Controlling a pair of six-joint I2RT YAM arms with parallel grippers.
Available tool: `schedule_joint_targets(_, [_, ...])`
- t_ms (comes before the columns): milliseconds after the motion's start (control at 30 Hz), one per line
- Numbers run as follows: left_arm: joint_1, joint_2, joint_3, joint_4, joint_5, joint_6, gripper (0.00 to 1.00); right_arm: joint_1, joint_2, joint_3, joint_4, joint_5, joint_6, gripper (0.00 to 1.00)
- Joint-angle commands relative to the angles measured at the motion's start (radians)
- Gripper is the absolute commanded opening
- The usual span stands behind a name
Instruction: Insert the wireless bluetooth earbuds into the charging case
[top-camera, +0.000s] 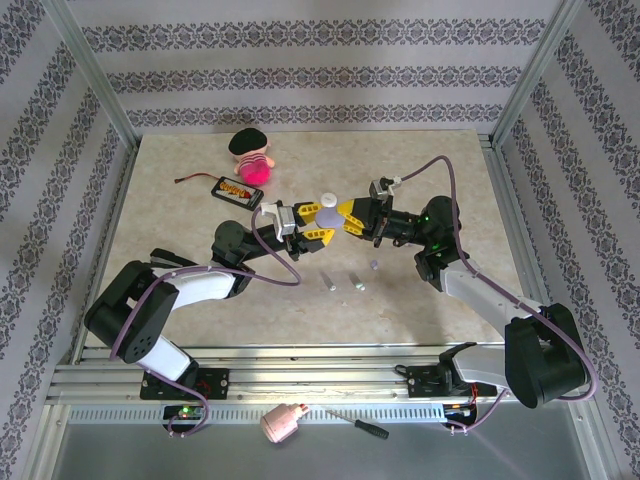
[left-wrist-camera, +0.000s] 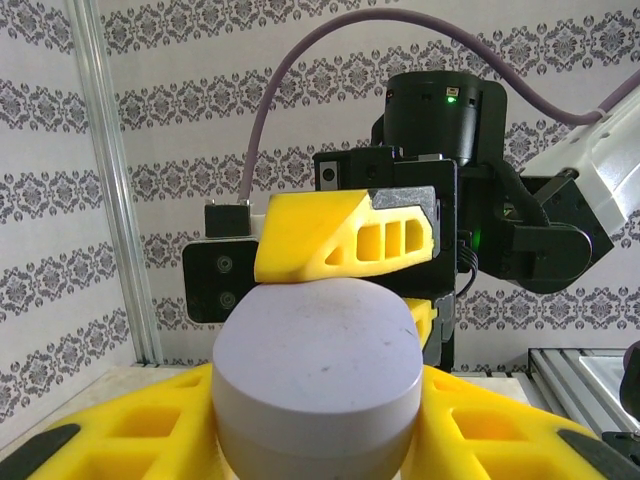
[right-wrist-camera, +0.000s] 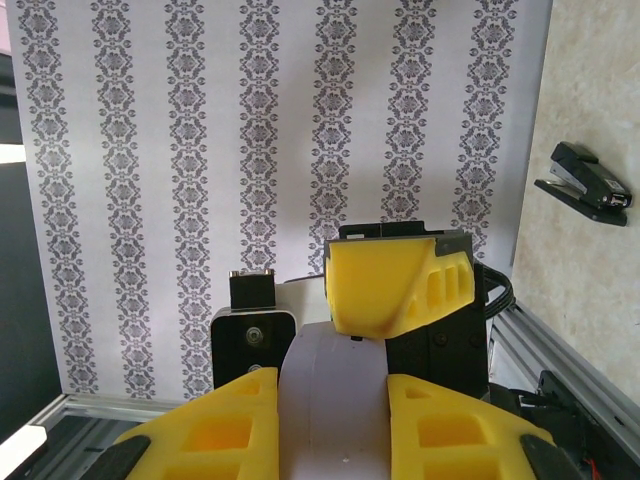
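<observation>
A pale lilac pebble-shaped charging case (top-camera: 328, 212) hangs above the middle of the table, between my two grippers. My left gripper (top-camera: 320, 225) is closing across its wide body (left-wrist-camera: 318, 370), with a yellow finger on either side. My right gripper (top-camera: 341, 215) is shut on the case's thin edge (right-wrist-camera: 335, 400); one of its fingers (left-wrist-camera: 345, 240) rests on the top of the case. On the table below lie the earbuds: two pale stem-shaped buds (top-camera: 330, 283) (top-camera: 357, 283) and a small lilac bud (top-camera: 373, 265).
A plush doll (top-camera: 252, 158) and a black stapler (top-camera: 238, 190) (right-wrist-camera: 590, 185) sit on the left half of the table. Metal frame posts and patterned walls ring the table. A pink object (top-camera: 283, 422) and a screwdriver (top-camera: 360, 425) lie on the near rail.
</observation>
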Motion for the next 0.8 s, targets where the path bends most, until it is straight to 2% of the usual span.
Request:
schedule_joint_targets(0, [-0.019, 0.015, 0.028, 0.051, 0.041, -0.013, 0.48, 0.007, 0.012, 0.016, 0.051, 0.0, -0.005, 0.16])
schedule_joint_targets(67, [-0.02, 0.02, 0.028, 0.052, 0.035, -0.013, 0.56, 0.007, 0.009, 0.016, 0.052, -0.001, -0.004, 0.16])
schedule_joint_targets(167, [-0.021, 0.028, 0.033, 0.052, 0.036, -0.013, 0.57, 0.004, -0.002, 0.005, 0.052, 0.004, -0.006, 0.16])
schedule_joint_targets(433, [-0.023, 0.027, 0.039, 0.052, 0.041, -0.021, 0.43, 0.0, -0.017, -0.022, 0.048, 0.011, -0.008, 0.17])
schedule_joint_targets(567, [-0.025, 0.027, 0.041, 0.051, 0.045, -0.029, 0.3, -0.002, -0.019, -0.027, 0.043, 0.009, -0.017, 0.18])
schedule_joint_targets(600, [-0.025, 0.026, 0.041, 0.051, 0.043, -0.029, 0.3, -0.004, -0.021, -0.026, 0.038, 0.01, -0.022, 0.21])
schedule_joint_targets(767, [-0.02, 0.031, 0.035, 0.05, 0.017, -0.066, 0.26, -0.023, -0.052, -0.016, -0.054, 0.024, -0.116, 0.62])
